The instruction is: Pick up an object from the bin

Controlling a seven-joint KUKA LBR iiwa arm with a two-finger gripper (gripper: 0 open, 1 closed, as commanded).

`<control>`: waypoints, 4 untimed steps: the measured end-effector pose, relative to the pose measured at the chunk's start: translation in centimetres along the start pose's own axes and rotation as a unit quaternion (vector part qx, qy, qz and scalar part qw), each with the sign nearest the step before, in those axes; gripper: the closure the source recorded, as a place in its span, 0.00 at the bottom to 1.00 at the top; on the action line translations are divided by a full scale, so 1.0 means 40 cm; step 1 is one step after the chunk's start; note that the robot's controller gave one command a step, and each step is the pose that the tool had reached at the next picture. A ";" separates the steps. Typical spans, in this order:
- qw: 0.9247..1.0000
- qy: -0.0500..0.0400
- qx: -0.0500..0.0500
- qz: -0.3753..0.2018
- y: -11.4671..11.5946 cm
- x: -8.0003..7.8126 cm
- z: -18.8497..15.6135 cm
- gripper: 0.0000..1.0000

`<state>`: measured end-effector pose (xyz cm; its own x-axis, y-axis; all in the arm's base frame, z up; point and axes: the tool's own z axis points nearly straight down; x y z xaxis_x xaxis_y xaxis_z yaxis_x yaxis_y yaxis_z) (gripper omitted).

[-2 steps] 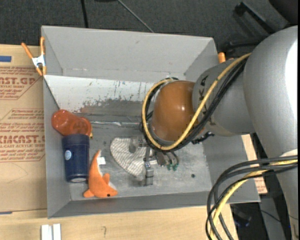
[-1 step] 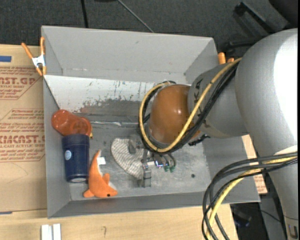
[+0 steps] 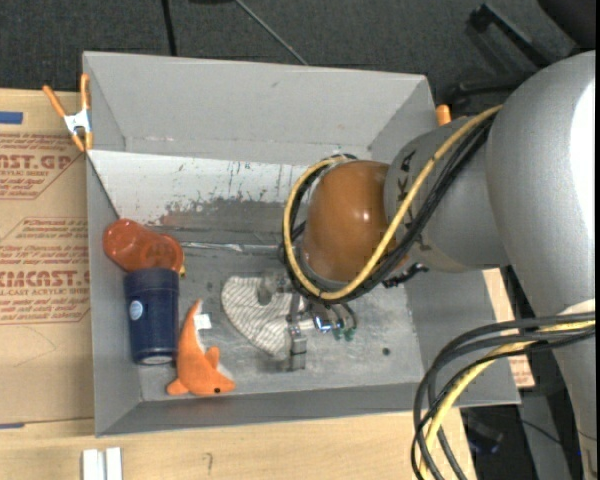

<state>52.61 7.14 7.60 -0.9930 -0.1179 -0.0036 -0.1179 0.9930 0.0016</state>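
Observation:
My gripper [image 3: 298,346] reaches down in the middle of the bin, at the right edge of a crumpled white and grey cloth [image 3: 248,311]. One finger [image 3: 298,353] rests on the bin floor right beside the cloth's lower right corner. Nothing shows between the fingers. An orange toy fish [image 3: 198,360] lies left of the cloth near the front wall.
A dark blue cylinder can [image 3: 152,315] lies along the left wall, with an orange rounded plastic thing [image 3: 138,247] just above it. The arm with its orange dome and yellow-black cables covers the bin's right half.

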 end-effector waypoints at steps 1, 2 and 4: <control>1.000 0.001 0.000 0.006 0.059 0.025 0.015 1.00; 1.000 0.001 0.000 0.006 0.059 0.025 0.015 1.00; 1.000 0.003 0.000 0.006 0.060 0.028 -0.002 1.00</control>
<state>51.22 9.39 7.70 -0.9944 -0.1053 0.0031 -0.1053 0.9944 0.0018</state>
